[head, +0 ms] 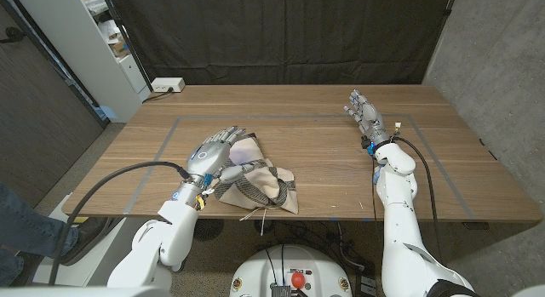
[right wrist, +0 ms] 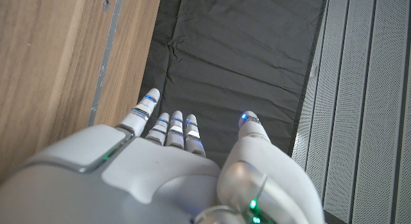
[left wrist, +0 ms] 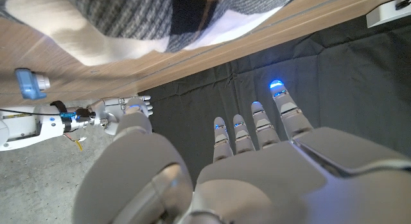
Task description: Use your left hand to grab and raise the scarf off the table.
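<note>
The left hand (head: 217, 154) hovers over the crumpled scarf (head: 260, 185), fingers straight and apart, holding nothing. The scarf lies just beneath and beside it, close to the table (head: 324, 174) front edge. The right hand (head: 364, 111) waits well apart, fingers extended, empty, bare wood between.

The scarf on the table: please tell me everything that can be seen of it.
The scarf is a soft woven cloth, bunched in a loose heap with folds, not spread out. It has grey striped or checked parts, cream-white parts and a pale lilac patch near the top. It lies on the wooden table, close to the near edge, on the robot's left side. The left hand is over its left part with fingers extended; it grips no cloth. In the left wrist view the grey-and-white weave shows close up.
</note>
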